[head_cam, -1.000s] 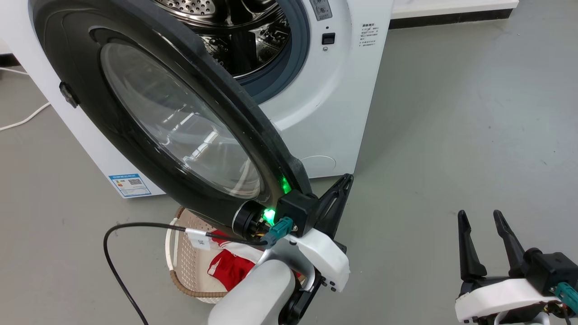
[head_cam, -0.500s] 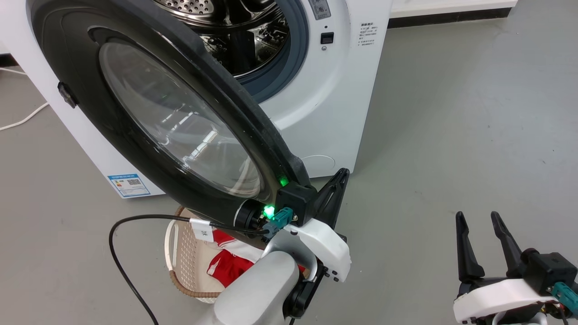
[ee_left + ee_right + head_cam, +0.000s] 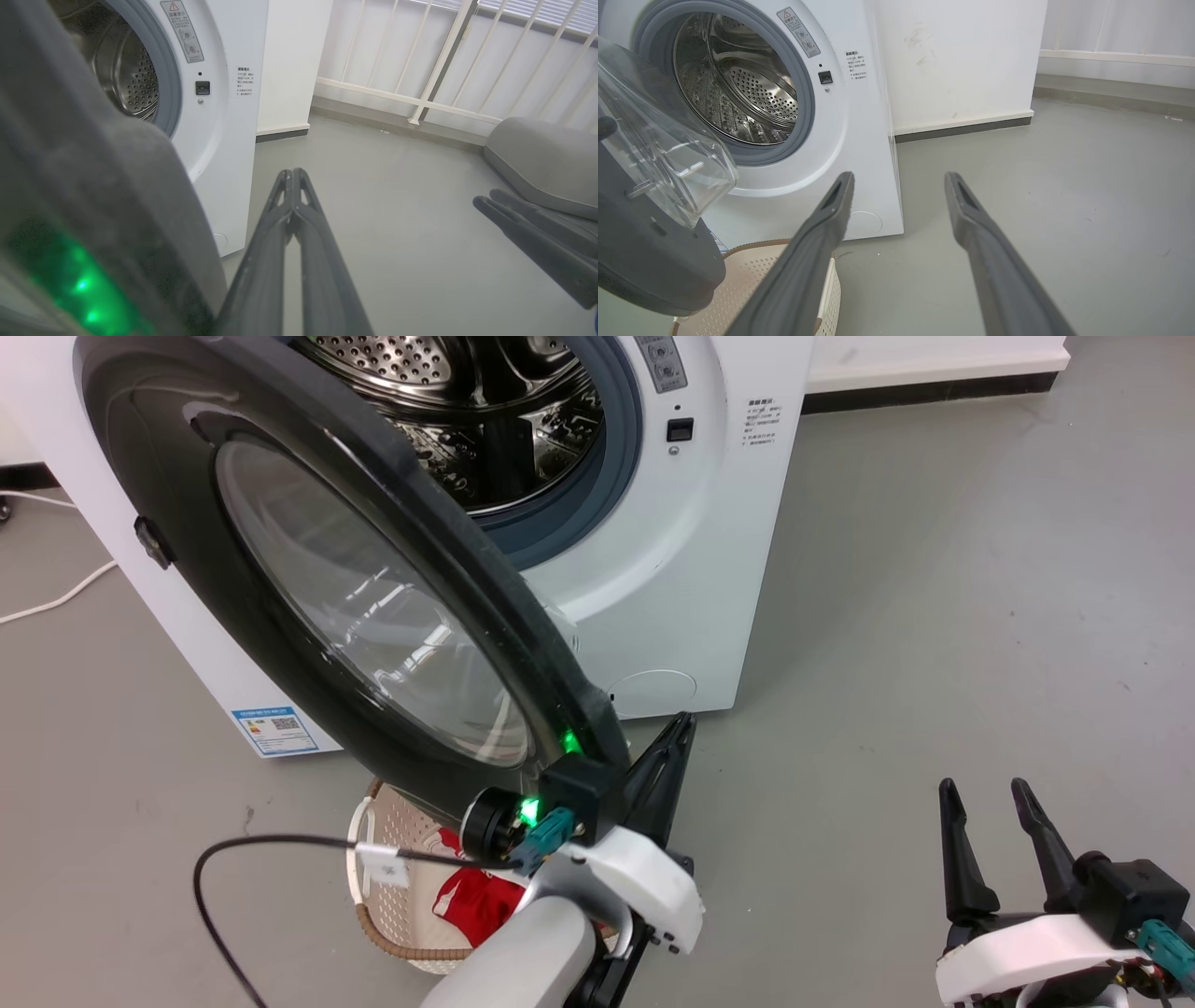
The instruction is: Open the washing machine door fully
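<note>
door: the washing machine door point(image 3: 364, 607) fills the upper left and centre of your head view. it stands swung well out from the washing machine point(image 3: 691, 569), with its free edge down at lower centre.
what changed: compared with a second ago, the door's free edge sits a little further left of the small round flap point(image 3: 653, 691). more of the drum point(image 3: 467, 401) shows past it. the whole view has shifted slightly, so part of this is your camera, but the gap does look wider.
left gripper: your left gripper point(image 3: 686, 721) is at lower centre, on the washer side of the door's edge. its fingers point(image 3: 275, 252) are pressed together and hold nothing. in the left wrist view the dark door edge stands just left of them. you cannot tell whether they touch.
right gripper: your right gripper point(image 3: 982, 786) sits at lower right with its fingers spread. it is empty and well apart from the door.
under the door: a basket point(image 3: 392, 821) with a red cloth point(image 3: 471, 901) lies at bottom centre.
meaning: the push seems to be working. the door is probably past halfway but not yet at its stop.
next: more leftward sweep is likely needed. mind the cable point(image 3: 280, 840) and the basket.
</note>
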You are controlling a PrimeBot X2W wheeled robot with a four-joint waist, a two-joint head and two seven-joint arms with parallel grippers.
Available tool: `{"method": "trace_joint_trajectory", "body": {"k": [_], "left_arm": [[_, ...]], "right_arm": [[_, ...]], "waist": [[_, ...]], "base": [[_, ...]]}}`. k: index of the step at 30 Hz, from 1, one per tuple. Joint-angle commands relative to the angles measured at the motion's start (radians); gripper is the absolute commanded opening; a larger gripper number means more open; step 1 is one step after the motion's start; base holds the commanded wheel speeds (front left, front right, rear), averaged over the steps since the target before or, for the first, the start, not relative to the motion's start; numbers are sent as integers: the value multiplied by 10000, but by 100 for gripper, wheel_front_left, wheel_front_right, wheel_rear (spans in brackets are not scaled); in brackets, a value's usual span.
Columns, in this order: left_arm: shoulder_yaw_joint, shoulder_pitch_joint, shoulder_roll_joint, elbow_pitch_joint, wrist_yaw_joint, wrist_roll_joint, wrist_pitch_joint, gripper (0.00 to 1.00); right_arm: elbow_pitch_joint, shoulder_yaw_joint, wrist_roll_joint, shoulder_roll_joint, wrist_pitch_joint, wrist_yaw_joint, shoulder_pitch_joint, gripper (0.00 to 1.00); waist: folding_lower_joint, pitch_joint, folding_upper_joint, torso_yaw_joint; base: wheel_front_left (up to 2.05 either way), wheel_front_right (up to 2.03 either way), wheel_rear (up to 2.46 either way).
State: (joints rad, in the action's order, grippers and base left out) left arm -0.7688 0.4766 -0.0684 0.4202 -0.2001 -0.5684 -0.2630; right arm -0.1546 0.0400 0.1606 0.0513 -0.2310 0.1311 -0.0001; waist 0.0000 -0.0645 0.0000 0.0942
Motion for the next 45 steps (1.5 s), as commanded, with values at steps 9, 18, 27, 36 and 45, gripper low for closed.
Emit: {"method": "trace_joint_trajectory", "body": {"k": [9,18,27,36,45], "left_arm": [[1274,-1509,-1245,-1480,-1012,315,-24,0],[1671,-2789,-1825,-3086,-1838,555,-20,0],[1700,-4062,-2518,-5288,-2949,996,361,0],[1616,-4859,-2808,-6565,-3513,1212,558,0],[1901,-5173,-3022,-6976,-3778,1140,508,0]], "right_arm": [[77,122,-45,-22,171,-7,250,100],[203,63,23,-22,305,-7,418,100],[248,171,71,-21,398,-7,565,100],[373,393,52,-19,462,-7,678,100],[555,539,2,-19,574,-7,610,100]], "waist": [[0,278,0,-81],[0,415,0,-214],[0,398,0,-771],[0,330,0,-2088],[0,215,0,-3730]], "base": [[0,0,0],[0,0,0],[0,0,0],[0,0,0],[0,0,0]]}}
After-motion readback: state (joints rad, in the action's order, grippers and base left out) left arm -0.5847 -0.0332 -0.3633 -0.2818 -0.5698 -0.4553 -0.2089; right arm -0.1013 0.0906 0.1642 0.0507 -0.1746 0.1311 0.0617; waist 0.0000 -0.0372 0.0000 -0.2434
